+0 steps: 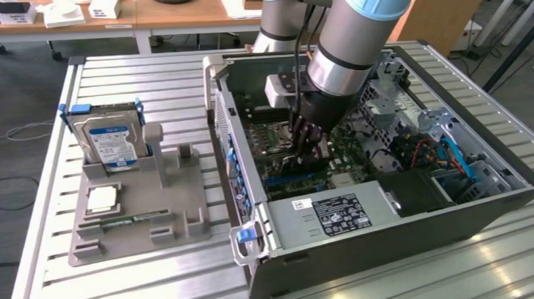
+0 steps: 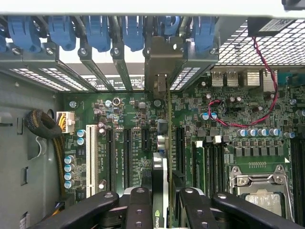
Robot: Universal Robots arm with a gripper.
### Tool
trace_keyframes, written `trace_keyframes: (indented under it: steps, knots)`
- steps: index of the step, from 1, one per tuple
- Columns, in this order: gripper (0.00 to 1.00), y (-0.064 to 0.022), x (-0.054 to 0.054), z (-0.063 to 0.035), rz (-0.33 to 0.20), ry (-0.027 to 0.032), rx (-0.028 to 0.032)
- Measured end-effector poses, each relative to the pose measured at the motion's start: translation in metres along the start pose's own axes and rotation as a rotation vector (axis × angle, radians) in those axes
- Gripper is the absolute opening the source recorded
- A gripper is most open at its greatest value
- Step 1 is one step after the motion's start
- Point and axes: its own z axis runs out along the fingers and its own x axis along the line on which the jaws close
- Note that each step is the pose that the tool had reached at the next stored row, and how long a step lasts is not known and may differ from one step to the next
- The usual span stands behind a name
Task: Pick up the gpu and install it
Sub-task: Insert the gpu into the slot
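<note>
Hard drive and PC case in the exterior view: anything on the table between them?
Yes. In the exterior view, the grey holder's upright posts stand between the hard drive and the PC case, then a strip of bare slatted table.

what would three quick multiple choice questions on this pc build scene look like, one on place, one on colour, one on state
1. Where is the gripper?
A. over the grey parts tray
B. down inside the open computer case
C. above the wooden desk

2. What colour are the clips along the slot end of the case?
A. blue
B. red
C. yellow

3. What state is the graphics card in?
A. lying flat on the tray
B. standing on edge over the motherboard, between the gripper's fingers
C. resting on the power supply

Answers:
1 B, the arm reaches down into the computer case, with the gripper low over the motherboard.
2 A, the wrist view shows a row of blue clips.
3 B, the card stands edge-on, its bracket up at the slot openings, black fingers on either side.
</note>
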Motion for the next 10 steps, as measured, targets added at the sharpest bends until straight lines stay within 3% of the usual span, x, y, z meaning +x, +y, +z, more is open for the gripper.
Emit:
trace_keyframes:
  steps: [10]
  knots:
    - [0.27, 0.0000, -0.0007, 0.0001, 0.000, -0.0002, 0.0000]
